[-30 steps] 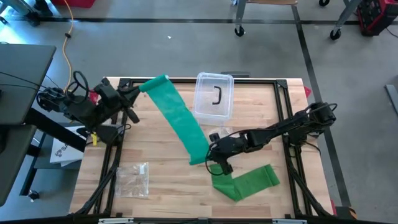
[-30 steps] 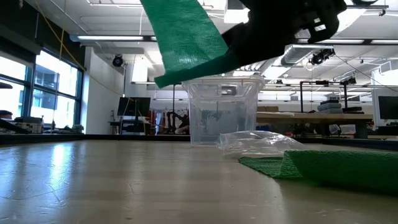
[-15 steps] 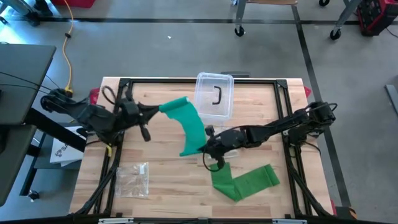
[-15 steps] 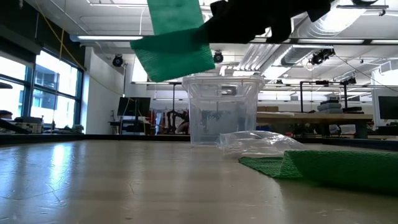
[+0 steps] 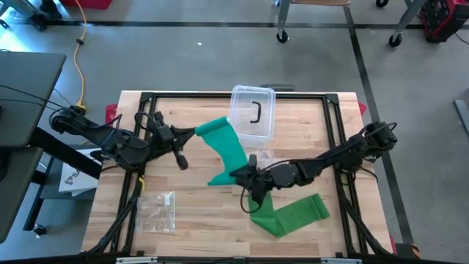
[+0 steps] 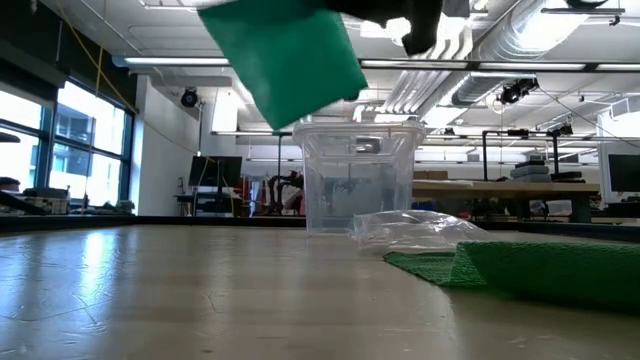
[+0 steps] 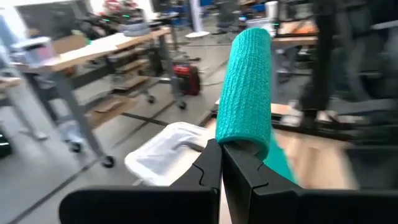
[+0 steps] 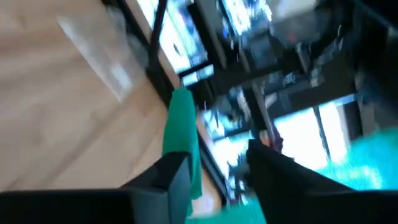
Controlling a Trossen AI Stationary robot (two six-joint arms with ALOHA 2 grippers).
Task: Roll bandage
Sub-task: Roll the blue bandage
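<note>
The green bandage (image 5: 229, 150) hangs raised in a twisted strip above mid-table, its far end hanging free by the right gripper.

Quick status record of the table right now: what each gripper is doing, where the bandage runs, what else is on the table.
left gripper: shut on the bandage end, above the table's left half
right gripper: fingers apart around the green bandage mid-strip, near table centre
green bandage: lifted between the two grippers; a separate, darker green one lies folded on the table toward the front right
clear container: at the back edge, centre
plastic bag: front left, flat on the table
</note>
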